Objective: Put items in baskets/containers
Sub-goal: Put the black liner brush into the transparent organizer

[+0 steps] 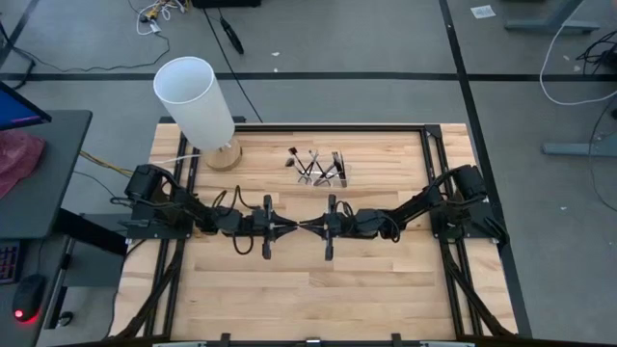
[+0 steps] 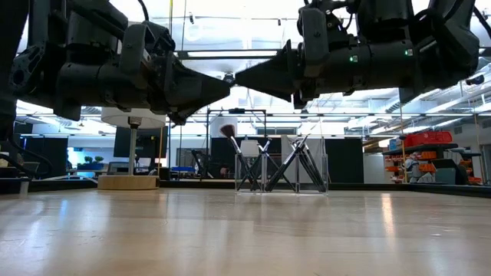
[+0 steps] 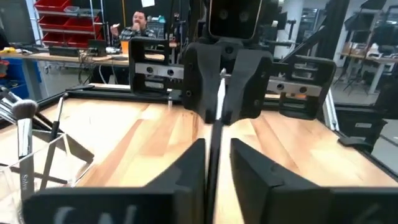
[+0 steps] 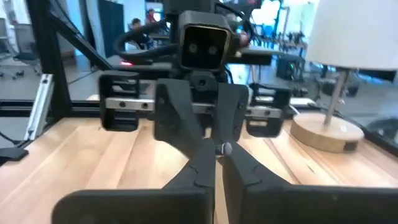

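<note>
Brushes (image 1: 310, 166), thin and dark-handled, stand crossed in a clear plastic holder (image 1: 333, 171) toward twelve o'clock on the pale wooden desk (image 1: 308, 289). At desk centre, both tapered black tools meet tip to tip: the right tool (image 1: 315, 226) is clamped on a slim brush (image 3: 213, 155); the left tool (image 1: 293, 226) stands narrowly parted around it.

No text, label, brand or number can be read in any view. A makeup brush (image 3: 23, 149) standing in the clear holder (image 3: 43, 174) carries small markings on its dark handle, too blurred to make out.
</note>
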Action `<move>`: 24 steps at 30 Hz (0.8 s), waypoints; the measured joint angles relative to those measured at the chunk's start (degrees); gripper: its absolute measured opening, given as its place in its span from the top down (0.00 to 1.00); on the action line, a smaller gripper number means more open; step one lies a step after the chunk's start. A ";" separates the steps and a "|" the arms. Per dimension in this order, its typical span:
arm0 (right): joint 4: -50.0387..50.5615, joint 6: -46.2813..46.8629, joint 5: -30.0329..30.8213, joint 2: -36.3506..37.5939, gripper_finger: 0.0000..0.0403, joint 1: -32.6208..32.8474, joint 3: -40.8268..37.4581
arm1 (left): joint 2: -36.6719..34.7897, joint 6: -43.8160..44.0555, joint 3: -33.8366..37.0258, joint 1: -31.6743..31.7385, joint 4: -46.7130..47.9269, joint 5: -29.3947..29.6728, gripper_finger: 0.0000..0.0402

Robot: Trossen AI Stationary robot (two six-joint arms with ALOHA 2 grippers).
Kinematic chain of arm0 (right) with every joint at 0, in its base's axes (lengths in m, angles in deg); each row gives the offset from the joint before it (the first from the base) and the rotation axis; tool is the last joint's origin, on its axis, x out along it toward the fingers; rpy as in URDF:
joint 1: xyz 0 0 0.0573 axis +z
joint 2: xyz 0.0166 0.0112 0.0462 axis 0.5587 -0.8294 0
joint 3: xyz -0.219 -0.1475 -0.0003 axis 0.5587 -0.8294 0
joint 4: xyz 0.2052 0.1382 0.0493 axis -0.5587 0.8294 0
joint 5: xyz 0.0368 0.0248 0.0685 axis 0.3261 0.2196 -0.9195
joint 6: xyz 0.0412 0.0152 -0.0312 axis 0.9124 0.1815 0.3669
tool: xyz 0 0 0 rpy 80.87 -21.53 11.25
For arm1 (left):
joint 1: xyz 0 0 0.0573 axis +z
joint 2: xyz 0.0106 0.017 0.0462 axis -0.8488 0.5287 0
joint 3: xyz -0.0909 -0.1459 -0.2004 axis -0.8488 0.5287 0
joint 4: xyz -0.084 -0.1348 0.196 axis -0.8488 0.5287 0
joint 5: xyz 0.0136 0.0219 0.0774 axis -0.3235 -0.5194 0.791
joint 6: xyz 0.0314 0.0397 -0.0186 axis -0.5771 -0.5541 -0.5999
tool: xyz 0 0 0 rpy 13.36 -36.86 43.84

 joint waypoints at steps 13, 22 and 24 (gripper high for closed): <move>43.58 7.12 18.83 23.56 0.98 2.52 0.02 | 0.00 2.08 0.00 0.07 6.81 5.35 0.60; 66.37 12.10 23.72 36.67 0.98 0.67 5.08 | 0.07 2.96 -0.04 0.05 8.82 5.75 0.60; 73.76 14.36 23.66 37.18 0.98 -0.58 8.53 | 0.07 2.97 -0.04 0.04 8.85 5.77 0.61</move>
